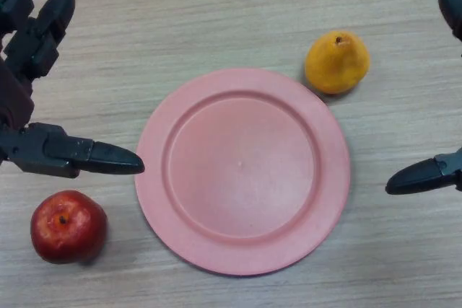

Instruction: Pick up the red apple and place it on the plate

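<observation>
Pale wood-grain tabletop fills the view. At seven o'clock on it sits the round glossy red apple, stem up, just beside but clear of the wide pink plastic plate at centre. At the upper left hovers the left hand, fingers straight, grasping nothing. A yellow-orange pear rests at one o'clock, touching the plate's rim. At three o'clock the right hand shows relaxed and unladen. No writing is visible.

Yellow-orange pear at approx 2 o'clock in view, lying on light wood-grain table, stem end up toward 12. Small dark spot near stem. Table grain runs 9-to-3.
</observation>
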Robot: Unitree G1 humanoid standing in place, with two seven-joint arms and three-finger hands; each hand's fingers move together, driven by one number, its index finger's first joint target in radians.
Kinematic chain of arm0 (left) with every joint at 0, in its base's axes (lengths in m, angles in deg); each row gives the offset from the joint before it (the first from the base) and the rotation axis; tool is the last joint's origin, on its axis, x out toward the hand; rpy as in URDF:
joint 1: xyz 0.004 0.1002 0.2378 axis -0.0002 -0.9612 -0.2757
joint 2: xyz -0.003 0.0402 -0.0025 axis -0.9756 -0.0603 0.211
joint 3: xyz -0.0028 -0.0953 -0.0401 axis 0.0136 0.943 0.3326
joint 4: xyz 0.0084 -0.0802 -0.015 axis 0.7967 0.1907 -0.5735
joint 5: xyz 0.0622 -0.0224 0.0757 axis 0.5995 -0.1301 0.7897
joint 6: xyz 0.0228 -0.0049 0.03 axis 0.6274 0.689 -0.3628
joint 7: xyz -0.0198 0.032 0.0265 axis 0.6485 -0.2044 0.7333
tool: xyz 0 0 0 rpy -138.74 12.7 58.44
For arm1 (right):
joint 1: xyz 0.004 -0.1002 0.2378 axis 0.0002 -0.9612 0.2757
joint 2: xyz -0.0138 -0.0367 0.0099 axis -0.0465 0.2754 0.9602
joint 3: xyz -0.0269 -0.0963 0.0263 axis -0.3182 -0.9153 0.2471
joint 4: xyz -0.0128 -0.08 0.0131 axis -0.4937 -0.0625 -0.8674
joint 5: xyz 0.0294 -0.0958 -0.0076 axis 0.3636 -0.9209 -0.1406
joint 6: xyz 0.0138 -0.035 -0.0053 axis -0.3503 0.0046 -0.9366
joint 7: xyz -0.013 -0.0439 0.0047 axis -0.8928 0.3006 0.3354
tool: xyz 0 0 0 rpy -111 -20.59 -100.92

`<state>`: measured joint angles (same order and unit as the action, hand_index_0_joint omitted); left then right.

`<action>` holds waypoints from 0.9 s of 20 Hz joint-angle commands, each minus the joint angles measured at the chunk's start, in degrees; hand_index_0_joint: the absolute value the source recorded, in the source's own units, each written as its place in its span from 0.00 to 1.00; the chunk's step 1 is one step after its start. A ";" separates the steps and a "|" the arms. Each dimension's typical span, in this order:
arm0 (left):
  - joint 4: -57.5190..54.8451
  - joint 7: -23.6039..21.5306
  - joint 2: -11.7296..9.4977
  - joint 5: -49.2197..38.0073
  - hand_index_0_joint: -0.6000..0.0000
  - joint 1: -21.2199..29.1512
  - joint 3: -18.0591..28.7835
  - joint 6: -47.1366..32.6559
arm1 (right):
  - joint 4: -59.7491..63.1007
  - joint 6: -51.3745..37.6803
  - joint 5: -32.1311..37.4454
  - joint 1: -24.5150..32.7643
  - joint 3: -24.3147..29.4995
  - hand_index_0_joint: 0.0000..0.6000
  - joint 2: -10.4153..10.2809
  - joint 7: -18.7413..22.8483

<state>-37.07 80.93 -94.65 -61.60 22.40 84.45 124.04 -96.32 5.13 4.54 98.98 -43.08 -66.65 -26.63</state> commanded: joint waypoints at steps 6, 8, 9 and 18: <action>-1.54 7.29 -1.19 6.77 1.00 -0.10 3.24 -5.86 | -2.09 -4.05 1.37 2.90 3.08 0.00 2.47 1.73; -1.19 9.16 -0.89 9.75 1.00 -1.13 2.28 -7.90 | -2.13 -3.65 1.12 3.77 2.60 0.00 2.49 2.84; -1.93 9.34 0.32 10.40 1.00 -1.64 3.03 -9.08 | -1.15 -5.17 -0.65 4.36 1.76 0.00 2.65 3.74; 2.48 22.41 4.79 17.02 1.00 -14.92 14.51 -30.05 | 4.02 -4.36 -12.07 10.06 -10.75 0.00 -1.55 5.16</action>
<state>-31.14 104.86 -87.37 -44.74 6.10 96.56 100.44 -89.55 7.34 -6.00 107.45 -57.04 -69.72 -22.26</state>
